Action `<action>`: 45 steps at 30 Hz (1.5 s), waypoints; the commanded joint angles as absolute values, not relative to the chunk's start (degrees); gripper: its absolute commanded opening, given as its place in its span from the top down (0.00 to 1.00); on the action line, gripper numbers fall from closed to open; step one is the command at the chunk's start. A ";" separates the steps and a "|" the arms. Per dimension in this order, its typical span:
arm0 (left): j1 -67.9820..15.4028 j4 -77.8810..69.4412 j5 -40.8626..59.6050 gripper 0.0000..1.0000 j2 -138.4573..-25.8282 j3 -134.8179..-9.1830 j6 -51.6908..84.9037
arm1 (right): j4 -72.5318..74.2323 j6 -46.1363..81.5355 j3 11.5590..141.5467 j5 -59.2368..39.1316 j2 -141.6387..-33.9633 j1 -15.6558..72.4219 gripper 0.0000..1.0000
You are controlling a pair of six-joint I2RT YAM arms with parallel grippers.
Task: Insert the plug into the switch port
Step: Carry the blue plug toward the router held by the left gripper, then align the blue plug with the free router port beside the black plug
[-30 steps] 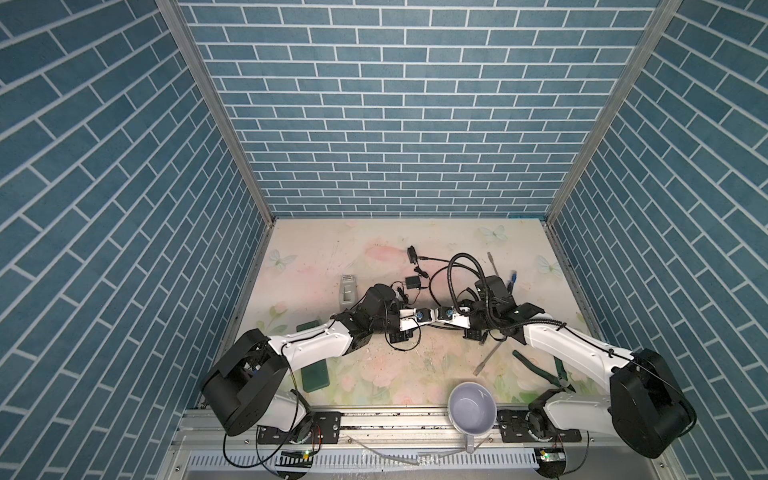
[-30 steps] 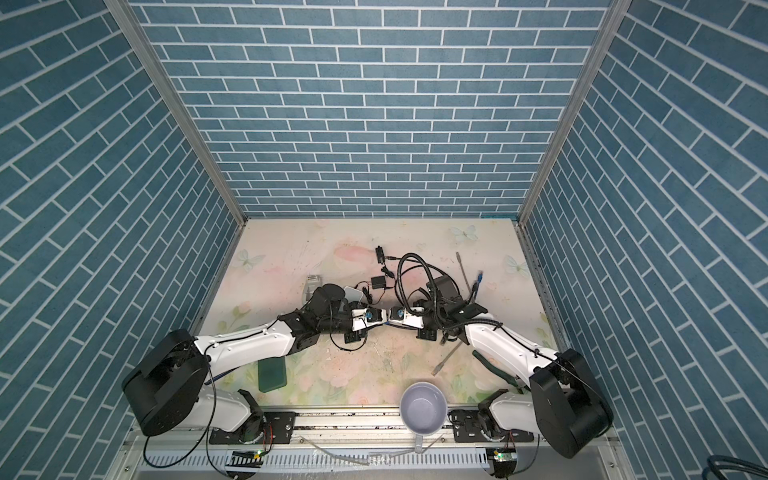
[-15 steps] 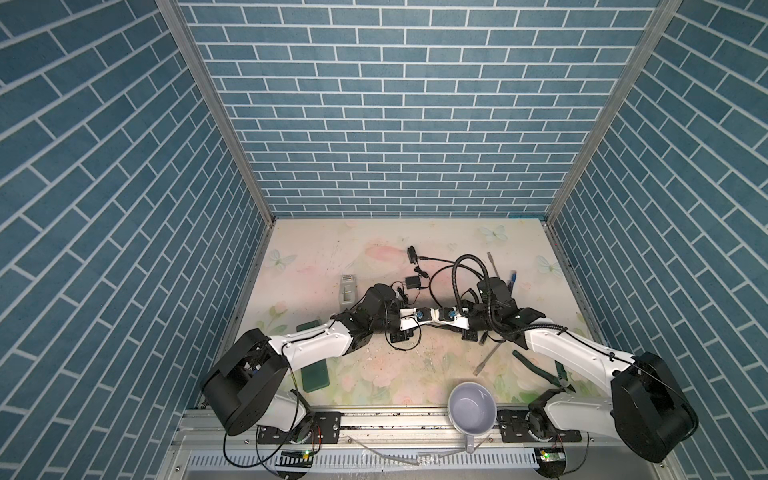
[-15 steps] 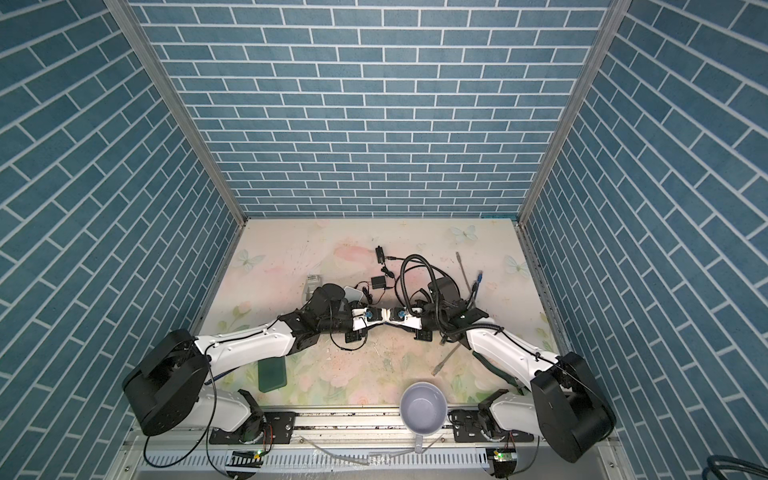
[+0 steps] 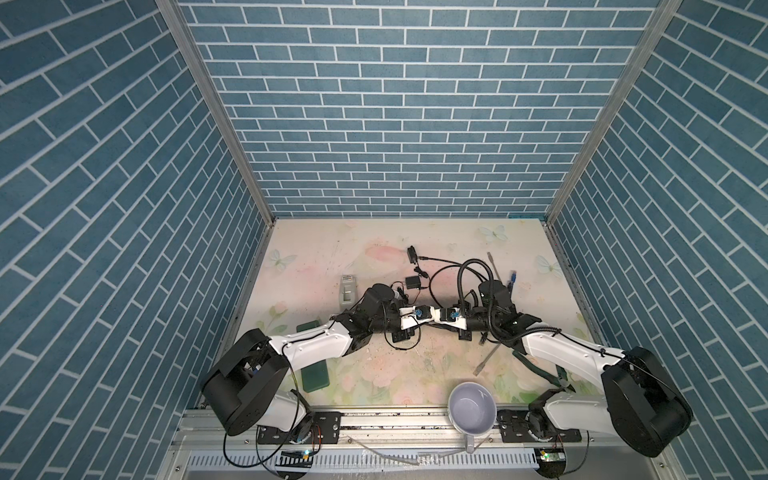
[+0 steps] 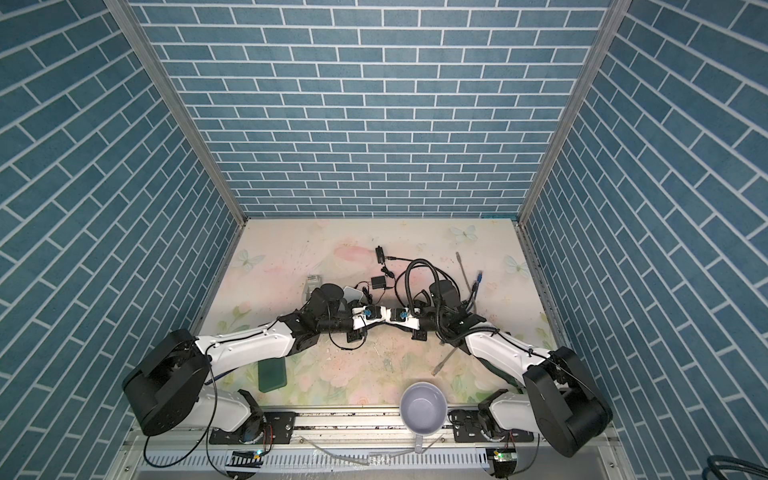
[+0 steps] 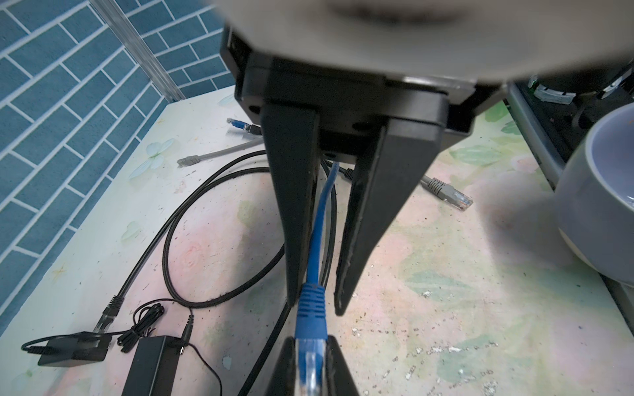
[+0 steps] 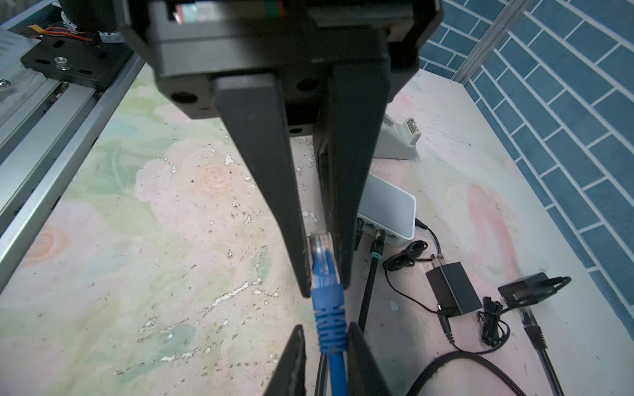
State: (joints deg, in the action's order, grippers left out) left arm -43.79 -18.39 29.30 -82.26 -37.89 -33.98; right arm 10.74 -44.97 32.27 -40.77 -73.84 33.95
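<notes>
A grey bowl (image 5: 473, 405) sits at the near edge of the desk (image 5: 374, 374), out of the way. At mid-desk the two arms meet tip to tip. The left gripper (image 8: 324, 287) is clenched on the clear plug (image 8: 320, 252) of the blue cable (image 7: 319, 219), held off the desk with its nose pointing left, back into that gripper's own palm. The right gripper (image 7: 317, 307) is released. Its jaws stand either side of the cable at the blue boot (image 7: 310, 310) with a gap showing, grasping nothing.

Just beyond the left gripper lies the white switch (image 8: 391, 205), with a black patch cable (image 8: 367, 291) already in one port. Farther off are a power adapter (image 8: 453, 291) and loose leads.

Held nose-to-palm, the plug probably cannot be pushed home by the left gripper, so a re-grip by the right looks necessary, and that is where trouble lies.
- If the right jaws close on the soft boot or bare cable, the plug may droop or pivot.
- If the left lets go too early, the plug falls.
- The switch looks light and unbraced, so a push could slide it.
- The occupied port is close, and a small miss would knock that black cable.
</notes>
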 commanded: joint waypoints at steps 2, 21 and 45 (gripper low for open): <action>-44.06 -19.82 28.94 0.92 -82.71 -37.29 -33.58 | 14.99 -43.29 31.44 -45.57 -74.44 34.80 0.80; -43.07 -26.51 23.21 0.63 -83.33 -34.53 -24.71 | 11.51 -42.72 33.91 -43.83 -75.92 34.94 1.00; -27.16 -18.09 14.22 0.00 -86.38 -35.94 16.75 | 15.98 -18.94 41.06 -22.03 -91.25 44.16 1.00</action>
